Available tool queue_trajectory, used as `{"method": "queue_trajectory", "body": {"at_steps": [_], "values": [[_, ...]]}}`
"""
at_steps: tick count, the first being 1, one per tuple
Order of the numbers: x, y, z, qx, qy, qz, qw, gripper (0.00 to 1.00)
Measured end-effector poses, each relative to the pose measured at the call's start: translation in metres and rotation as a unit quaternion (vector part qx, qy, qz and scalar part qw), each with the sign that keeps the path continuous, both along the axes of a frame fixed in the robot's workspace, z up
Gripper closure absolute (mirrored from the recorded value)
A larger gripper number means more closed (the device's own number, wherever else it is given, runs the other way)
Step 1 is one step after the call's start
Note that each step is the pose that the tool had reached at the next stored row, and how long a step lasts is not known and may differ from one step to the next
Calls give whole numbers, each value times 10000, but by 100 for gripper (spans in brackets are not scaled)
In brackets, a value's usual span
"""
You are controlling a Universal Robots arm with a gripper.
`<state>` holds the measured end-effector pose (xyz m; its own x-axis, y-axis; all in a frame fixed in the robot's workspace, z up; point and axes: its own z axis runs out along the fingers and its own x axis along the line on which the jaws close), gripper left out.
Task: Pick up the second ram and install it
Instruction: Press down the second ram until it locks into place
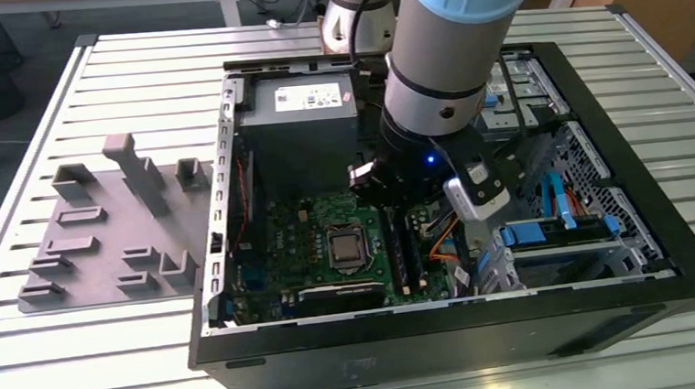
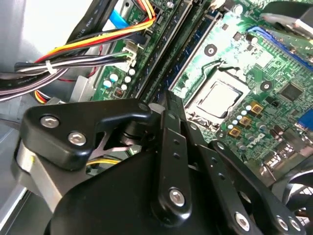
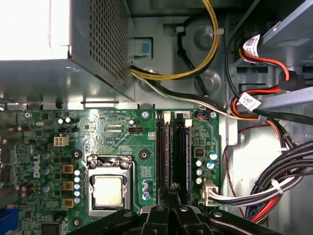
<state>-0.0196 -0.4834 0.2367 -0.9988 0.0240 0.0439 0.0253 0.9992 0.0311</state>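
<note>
My gripper (image 3: 173, 190) is down inside the open computer case (image 1: 646, 256), over the long black memory slots (image 3: 166, 147) of the green motherboard (image 3: 112, 132). Its black fingers (image 2: 167, 100) are nearly shut, with the tips in line with the slots. A thin dark blue-green ram (image 3: 188, 152) stands on edge in one slot, and it also shows as a bluish strip (image 2: 183, 56) just past the fingertips. I cannot tell whether the tips touch it. In the exterior view the gripper (image 1: 385, 201) sits beside the processor socket (image 1: 348, 247).
A grey holder tray (image 1: 106, 239) lies on the slatted table at the exterior view's left. Bundled cables (image 3: 274, 191) and a drive cage (image 1: 571, 234) crowd one side of the slots. The power supply box (image 3: 73, 44) stands on the other side, beyond the silver processor socket (image 3: 108, 188).
</note>
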Motion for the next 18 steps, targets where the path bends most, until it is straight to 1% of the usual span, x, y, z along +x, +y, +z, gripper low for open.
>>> {"method": "queue_trajectory", "body": {"at_steps": [1,2,6,12,18], "values": [[0,0,0,0,0,0,10000,87],[0,0,0,0,0,0,10000,89],[0,0,-8,0,1,0,10000,89],[0,0,-111,-1,1,2,10000,89],[0,-2,-174,-7,4,1,10000,89]]}}
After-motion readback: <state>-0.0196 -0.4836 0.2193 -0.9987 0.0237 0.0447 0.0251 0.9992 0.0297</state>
